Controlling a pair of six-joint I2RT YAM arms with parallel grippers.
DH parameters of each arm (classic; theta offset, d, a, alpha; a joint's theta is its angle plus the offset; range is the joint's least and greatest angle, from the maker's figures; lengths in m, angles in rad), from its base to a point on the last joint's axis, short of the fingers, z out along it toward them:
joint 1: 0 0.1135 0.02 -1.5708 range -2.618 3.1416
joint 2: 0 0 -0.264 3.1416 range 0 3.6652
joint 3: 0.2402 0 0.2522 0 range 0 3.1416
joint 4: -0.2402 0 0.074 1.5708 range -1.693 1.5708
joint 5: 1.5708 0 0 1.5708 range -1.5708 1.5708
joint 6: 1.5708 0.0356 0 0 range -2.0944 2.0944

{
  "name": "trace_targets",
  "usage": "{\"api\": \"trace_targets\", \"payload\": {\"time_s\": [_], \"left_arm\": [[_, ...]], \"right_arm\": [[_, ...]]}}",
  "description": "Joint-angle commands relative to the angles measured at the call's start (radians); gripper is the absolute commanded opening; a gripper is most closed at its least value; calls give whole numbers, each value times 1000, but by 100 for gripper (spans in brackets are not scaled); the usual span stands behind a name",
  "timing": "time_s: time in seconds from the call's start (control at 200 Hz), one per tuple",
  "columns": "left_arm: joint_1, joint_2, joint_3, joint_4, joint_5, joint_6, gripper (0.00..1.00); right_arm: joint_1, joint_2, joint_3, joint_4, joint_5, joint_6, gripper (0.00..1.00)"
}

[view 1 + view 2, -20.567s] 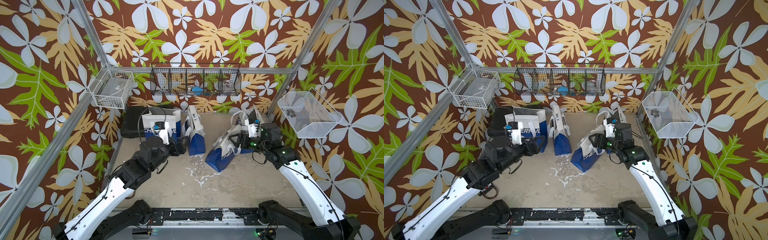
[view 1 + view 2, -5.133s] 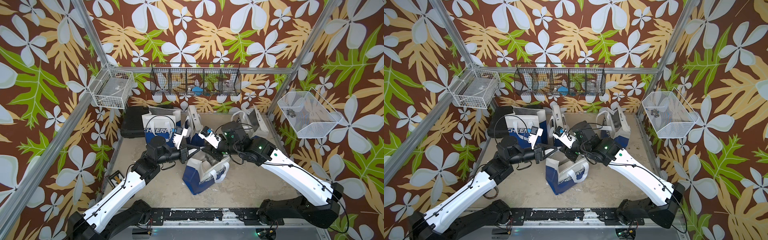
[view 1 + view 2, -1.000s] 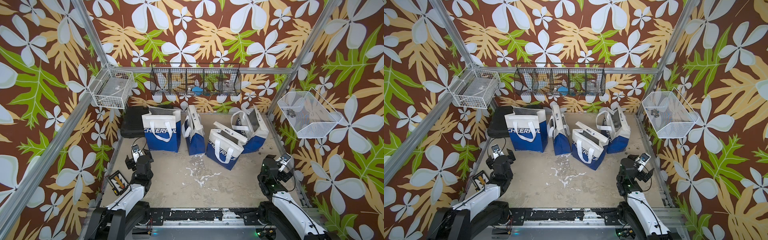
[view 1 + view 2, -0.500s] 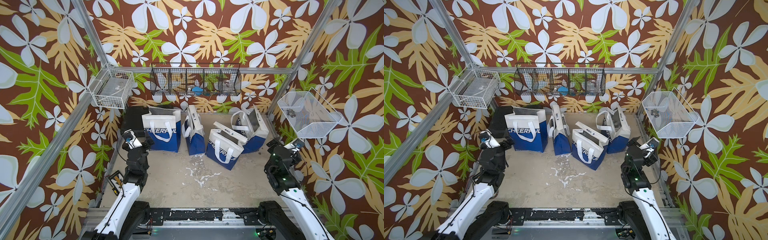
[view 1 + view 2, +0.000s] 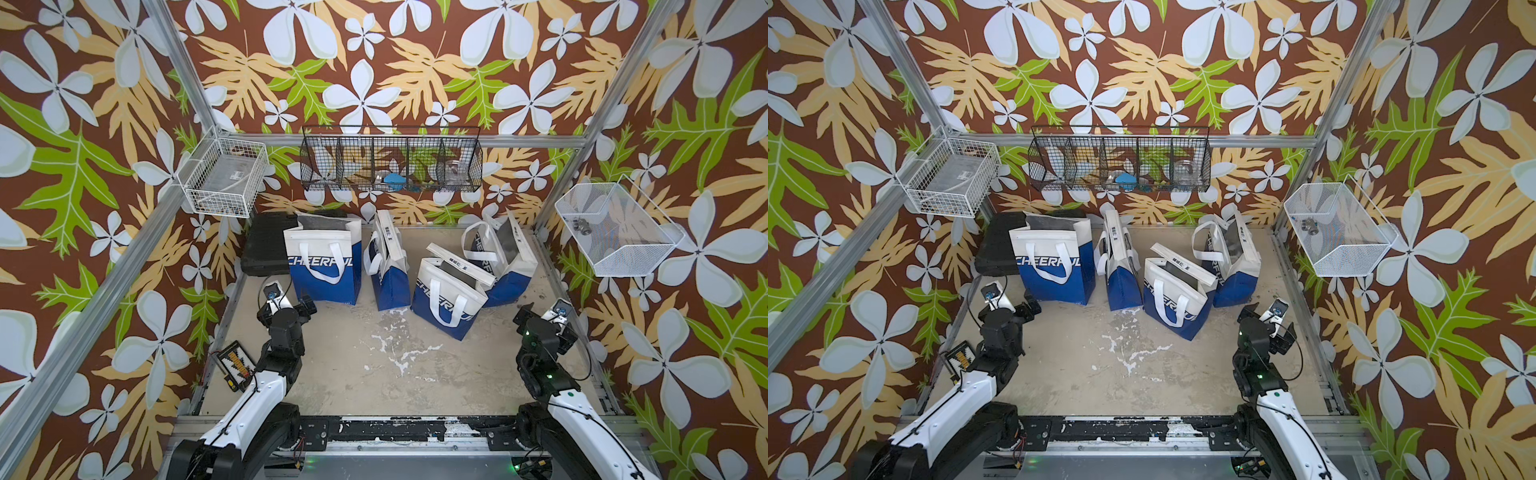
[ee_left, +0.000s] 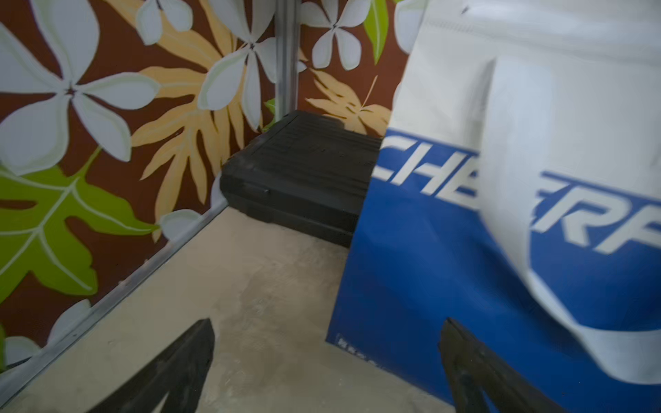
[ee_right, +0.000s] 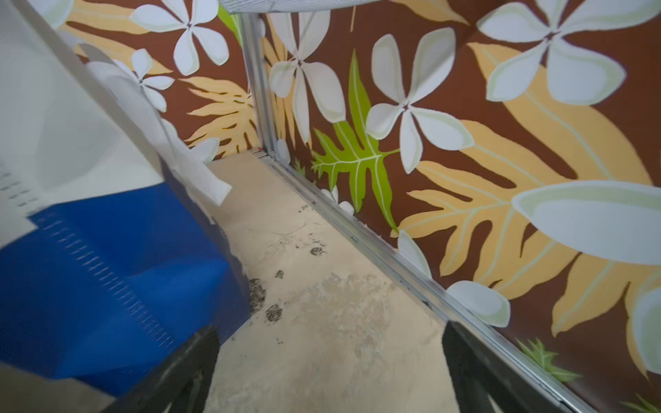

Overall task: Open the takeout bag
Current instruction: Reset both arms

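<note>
Several blue-and-white takeout bags stand in a row at the back of the table in both top views. The front middle bag (image 5: 451,293) (image 5: 1177,297) has its mouth spread and its flap lifted. The widest bag (image 5: 322,262) (image 6: 500,214) stands at the left. My left gripper (image 5: 286,306) (image 5: 1009,311) (image 6: 327,321) hovers open just in front of that bag's left corner, holding nothing. My right gripper (image 5: 544,319) (image 5: 1266,322) (image 7: 329,327) is open and empty beside the rightmost bag (image 5: 500,253) (image 7: 107,257), near the right wall.
A black case (image 5: 266,245) (image 6: 304,171) lies in the back left corner behind the wide bag. A white wire basket (image 5: 224,183), a black wire basket (image 5: 390,164) and a white mesh basket (image 5: 615,232) hang on the walls. A small device (image 5: 237,365) leans at the left edge.
Both arms have come down and drawn back from the bags toward the front corners. The front middle bag has moved.
</note>
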Motion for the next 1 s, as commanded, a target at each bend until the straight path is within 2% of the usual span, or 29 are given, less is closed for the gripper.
{"api": "trace_targets", "payload": {"time_s": [0.0, 0.065, 0.12, 0.18, 0.22, 0.31, 0.36, 0.405, 0.475, 0.58, 0.681, 0.766, 0.996], "left_arm": [[4, 60, -65, 317, 10, 53, 100], [5, 142, -107, 490, 117, 98, 100], [11, 231, -113, 573, 186, 141, 100], [15, 312, -104, 637, 199, 162, 100], [34, 348, -106, 676, 232, 131, 100], [41, 473, -114, 794, 295, 150, 100], [41, 515, -105, 832, 341, 172, 100], [41, 506, -83, 765, 336, 170, 100], [45, 517, -75, 770, 280, 143, 100], [50, 512, -69, 743, 234, 113, 100], [48, 509, -72, 749, 221, 108, 100], [44, 509, -76, 757, 213, 113, 100], [44, 510, -73, 755, 214, 113, 100]], "right_arm": [[-21, 52, -102, 384, 72, -59, 100], [-35, 127, -172, 558, 28, -71, 100], [-56, 224, -215, 695, -65, -65, 100], [-75, 361, -241, 904, -170, -71, 100], [-76, 448, -235, 1009, -246, -98, 100], [-78, 644, -176, 1125, -380, -161, 100], [-79, 761, -164, 1265, -453, -214, 100], [-76, 804, -144, 1239, -563, -251, 100], [-75, 854, -110, 1262, -558, -259, 100], [-82, 803, -11, 986, -542, -223, 100], [-80, 836, -43, 1104, -527, -237, 100], [-81, 818, -31, 1046, -532, -231, 100], [-80, 827, -33, 1066, -535, -237, 100]]}}
